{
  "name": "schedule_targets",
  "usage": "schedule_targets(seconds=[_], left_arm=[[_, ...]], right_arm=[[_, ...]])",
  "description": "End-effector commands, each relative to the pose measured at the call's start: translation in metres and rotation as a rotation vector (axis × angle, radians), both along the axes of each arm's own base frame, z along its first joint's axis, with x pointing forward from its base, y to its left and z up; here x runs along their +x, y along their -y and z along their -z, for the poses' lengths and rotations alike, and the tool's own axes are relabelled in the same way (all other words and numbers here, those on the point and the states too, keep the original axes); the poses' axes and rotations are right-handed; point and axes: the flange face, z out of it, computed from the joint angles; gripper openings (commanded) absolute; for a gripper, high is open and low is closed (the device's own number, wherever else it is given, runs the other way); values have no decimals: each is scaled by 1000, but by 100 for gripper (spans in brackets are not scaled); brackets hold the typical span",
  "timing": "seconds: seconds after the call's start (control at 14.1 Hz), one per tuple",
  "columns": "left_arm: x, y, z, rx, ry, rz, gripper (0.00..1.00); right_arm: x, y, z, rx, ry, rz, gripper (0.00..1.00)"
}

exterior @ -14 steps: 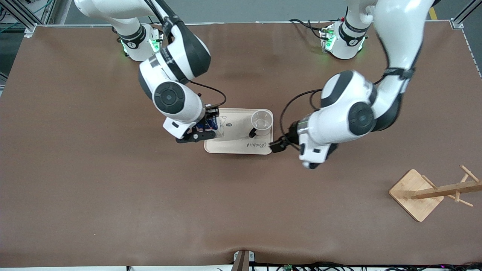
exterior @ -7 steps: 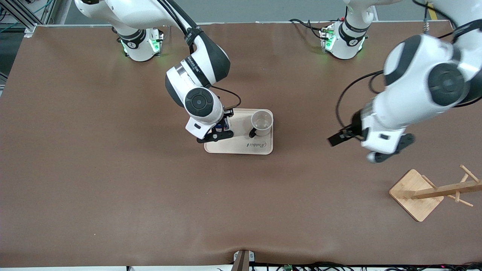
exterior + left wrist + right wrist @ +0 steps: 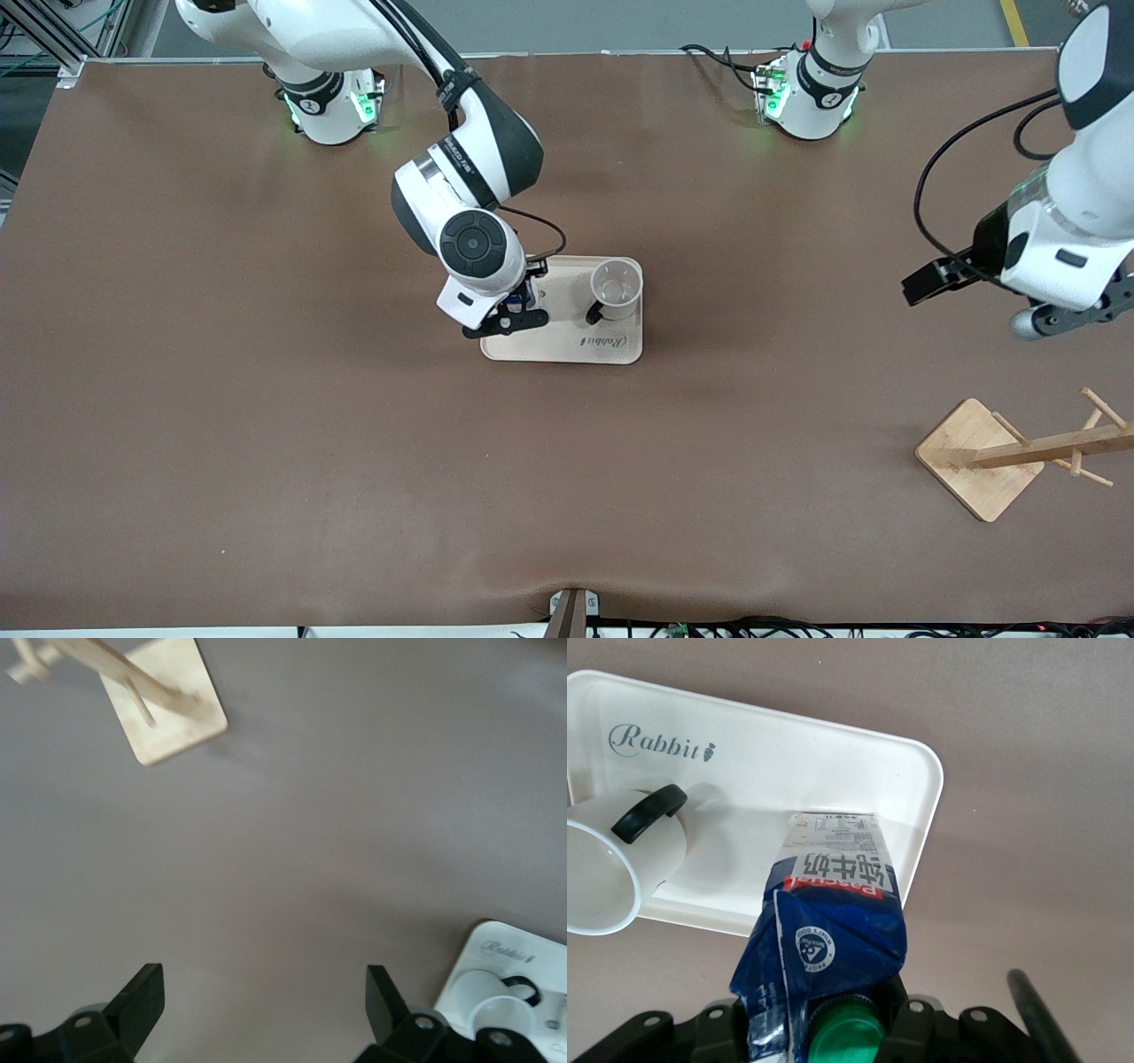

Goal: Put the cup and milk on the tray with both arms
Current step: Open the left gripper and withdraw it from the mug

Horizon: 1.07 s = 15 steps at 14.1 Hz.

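The cream-white tray point(image 3: 567, 344) lies mid-table; it also shows in the right wrist view point(image 3: 788, 753) and the left wrist view point(image 3: 496, 950). The white cup point(image 3: 617, 288) with its black handle stands on the tray's end toward the left arm, also seen in the right wrist view point(image 3: 607, 870). My right gripper point(image 3: 512, 312) is shut on the gabled top of the blue and white milk carton point(image 3: 833, 904), whose base rests on the tray's other end; the green cap point(image 3: 846, 1035) sits between the fingers. My left gripper point(image 3: 1067, 317) is open and empty, up over bare table near the left arm's end.
A wooden rack with a square base point(image 3: 979, 456) stands near the front camera at the left arm's end of the table, also in the left wrist view point(image 3: 168, 709). Brown table surface point(image 3: 354, 461) spreads around the tray.
The left arm has swung away from the tray toward its own end of the table. The right gripper has lowered the milk a little onto the tray.
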Motion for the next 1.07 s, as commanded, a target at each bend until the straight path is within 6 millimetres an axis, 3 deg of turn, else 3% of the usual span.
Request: schedule_targets(seconds=[0.0,0.21,0.36,0.43,0.5,0.57,0.64,0.71,1.0], left_arm=[[-11,-24,-24,24,0,39,100],[-12,-47,-38,25,10,66,100],[-28,-44,-65,53,53,126,100],[-30,-54,-69,58,56,133,100],[-33,-62,-70,56,50,126,100],[-40,-66,-74,46,42,117,100],[-44,-64,-76,40,31,129,100],[-47,-70,-76,36,14,135,100],[-68,-99,-79,-19,-10,221,100]], right_arm=[[3,0,3,-18,-4,23,0],[-5,-11,6,-49,-1,96,1],[-4,-11,8,-57,2,109,33],[-4,-11,8,-60,5,107,45],[-3,-10,8,-63,15,101,64],[1,-9,6,-55,32,100,71],[1,-11,5,-55,41,95,90],[1,-10,6,-63,46,89,100],[2,-9,3,-65,45,84,100]])
